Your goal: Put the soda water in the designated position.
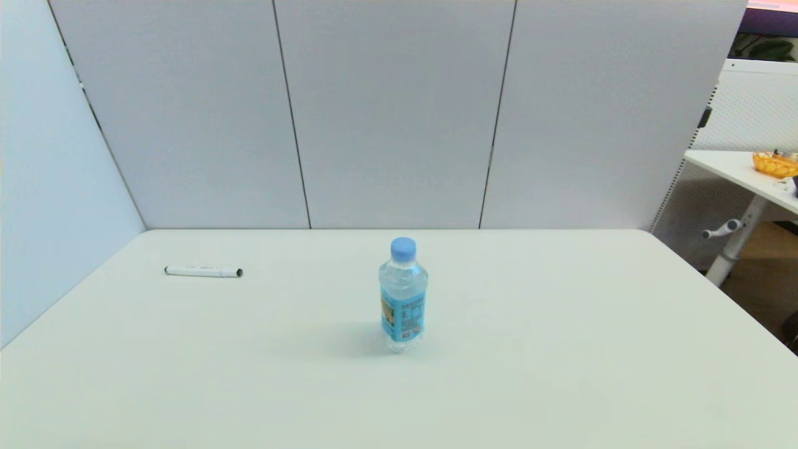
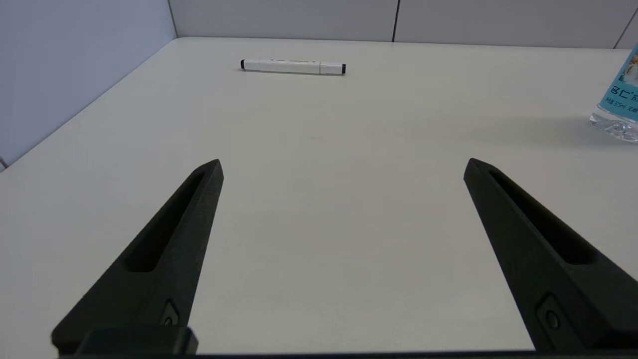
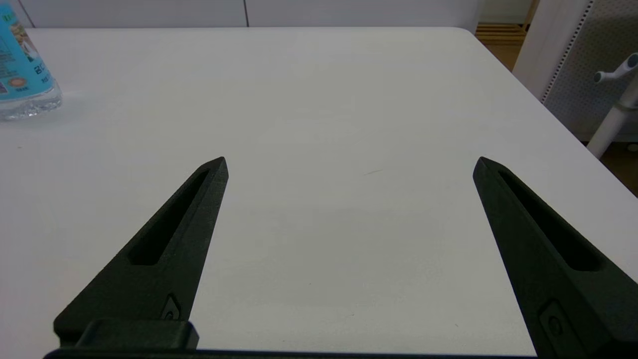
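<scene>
The soda water bottle (image 1: 403,296) stands upright near the middle of the white table, clear with a light-blue cap and a blue label. Its lower part shows at the edge of the left wrist view (image 2: 620,102) and of the right wrist view (image 3: 22,70). Neither arm appears in the head view. My left gripper (image 2: 343,167) is open over bare tabletop, well short of the bottle. My right gripper (image 3: 351,164) is open too, over bare table on the bottle's other side. Nothing marks the designated position on the plain tabletop.
A thin white marker pen (image 1: 203,272) lies at the far left of the table (image 1: 561,386), also in the left wrist view (image 2: 293,67). Grey partition panels close the back and left. A second desk (image 1: 742,171) stands off to the right.
</scene>
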### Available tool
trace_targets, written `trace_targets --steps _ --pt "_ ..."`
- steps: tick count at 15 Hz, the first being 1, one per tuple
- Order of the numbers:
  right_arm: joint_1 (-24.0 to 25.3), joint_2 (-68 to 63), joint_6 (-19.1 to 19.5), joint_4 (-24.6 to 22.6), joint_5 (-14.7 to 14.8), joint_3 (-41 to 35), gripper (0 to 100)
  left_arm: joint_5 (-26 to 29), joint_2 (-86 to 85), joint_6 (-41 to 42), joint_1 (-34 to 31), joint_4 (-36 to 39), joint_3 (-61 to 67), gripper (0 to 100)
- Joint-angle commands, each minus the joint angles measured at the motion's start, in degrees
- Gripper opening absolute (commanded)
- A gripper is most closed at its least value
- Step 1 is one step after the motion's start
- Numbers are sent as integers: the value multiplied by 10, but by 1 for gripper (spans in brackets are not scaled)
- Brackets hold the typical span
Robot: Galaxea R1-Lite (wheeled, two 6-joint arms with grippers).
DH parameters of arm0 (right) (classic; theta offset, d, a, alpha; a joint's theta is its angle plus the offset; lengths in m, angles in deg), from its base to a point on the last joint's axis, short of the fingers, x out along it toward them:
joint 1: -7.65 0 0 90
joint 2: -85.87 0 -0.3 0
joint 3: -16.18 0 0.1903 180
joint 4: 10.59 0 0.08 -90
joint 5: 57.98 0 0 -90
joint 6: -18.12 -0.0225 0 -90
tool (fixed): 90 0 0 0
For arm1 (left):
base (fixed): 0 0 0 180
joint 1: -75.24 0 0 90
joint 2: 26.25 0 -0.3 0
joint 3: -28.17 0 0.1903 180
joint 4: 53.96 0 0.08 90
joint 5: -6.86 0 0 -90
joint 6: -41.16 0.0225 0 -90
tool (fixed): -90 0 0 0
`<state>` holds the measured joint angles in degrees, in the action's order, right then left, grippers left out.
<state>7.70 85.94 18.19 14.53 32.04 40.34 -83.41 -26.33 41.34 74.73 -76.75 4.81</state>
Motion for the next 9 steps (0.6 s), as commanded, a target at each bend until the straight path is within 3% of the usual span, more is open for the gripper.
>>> trace_targets --steps 1,4,9 --pt "0 -1 -1 0 0 0 100 0 11 -2 0 -3 0 100" --pt "0 -1 -1 0 0 0 100 4 99 9 0 -3 -35 100" --pt "0 -1 -1 0 0 0 100 12 262 68 20 -1 -203 100"
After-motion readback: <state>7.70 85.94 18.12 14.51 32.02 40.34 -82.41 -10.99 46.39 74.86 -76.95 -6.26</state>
